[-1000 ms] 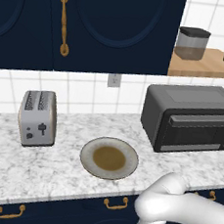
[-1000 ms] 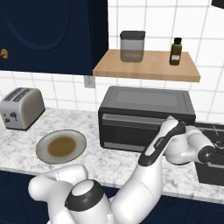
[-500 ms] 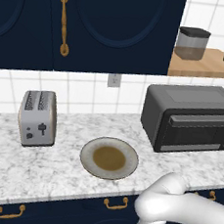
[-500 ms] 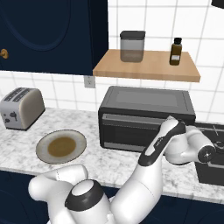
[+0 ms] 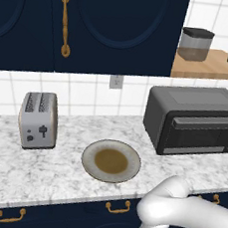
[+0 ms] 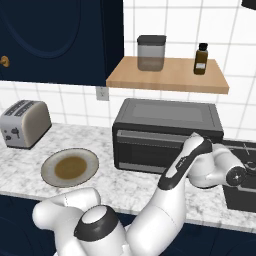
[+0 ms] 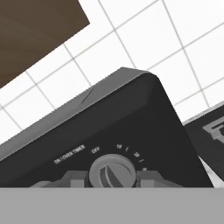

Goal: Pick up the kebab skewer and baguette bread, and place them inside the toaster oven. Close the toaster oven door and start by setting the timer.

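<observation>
My gripper point(image 7: 112, 178) has its fingertips point(image 7: 75, 179) pinched narrow on either side of the timer knob point(image 7: 112, 173), at the right end of the toaster oven point(image 5: 195, 120), whose door point(image 5: 203, 136) is closed. The plate point(image 5: 111, 161) sits well left on the counter point(image 5: 40, 165).

White tiled wall point(image 5: 88, 95), navy cabinets point(image 5: 121, 26), marble counter point(image 5: 54, 169), wooden shelf point(image 6: 167, 75)

even, bright, rendered light with no glare. soft shadows sit under the toaster oven point(image 5: 195, 120) and beneath the shelf point(image 6: 167, 76) above it. base views are sharp throughout; the hand view close to the toaster oven looks slightly soft.
</observation>
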